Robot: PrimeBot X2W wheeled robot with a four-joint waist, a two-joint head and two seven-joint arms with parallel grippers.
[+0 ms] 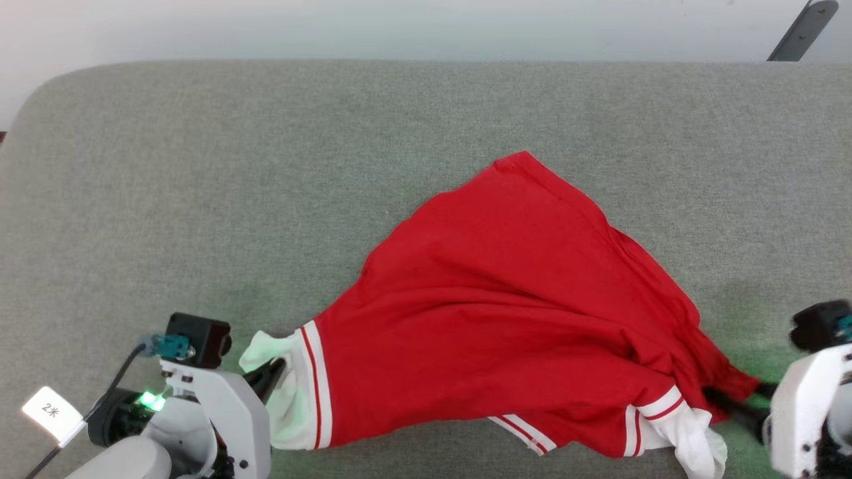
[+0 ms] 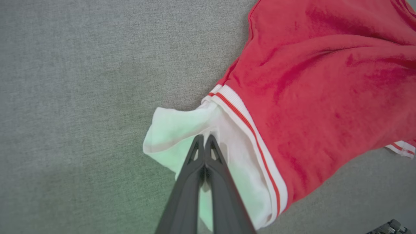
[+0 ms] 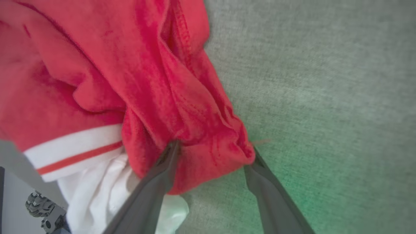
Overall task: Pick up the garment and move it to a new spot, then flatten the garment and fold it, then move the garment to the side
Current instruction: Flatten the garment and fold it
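A grey table is covered near its front edge by the garment, red with white sleeves and striped trim. A white sleeve is seen pinched by the left end effector. The right end effector is spread wide, bunched red cloth between its fingers. Bare table lies beyond.

There are one red garment, one grey desk, two tools, namely a left tool and a right tool, one white tag and one dark bar.
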